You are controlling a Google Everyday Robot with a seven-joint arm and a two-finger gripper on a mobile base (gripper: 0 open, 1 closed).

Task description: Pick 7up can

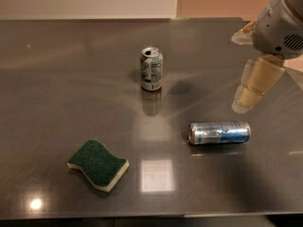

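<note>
The 7up can (151, 68) stands upright on the dark grey table (71, 79), a short can with a white and green label and a silver top. My gripper (237, 72) hangs above the table at the right, well to the right of the 7up can and apart from it. Its two beige fingers are spread, one fingertip (241, 103) pointing down toward the table, the other (240, 35) higher up. It holds nothing.
A longer silver-blue can (219, 132) lies on its side just below the gripper. A green sponge with a pale underside (98, 164) lies at the front left. The table's far edge meets a pale wall; the front edge runs along the bottom.
</note>
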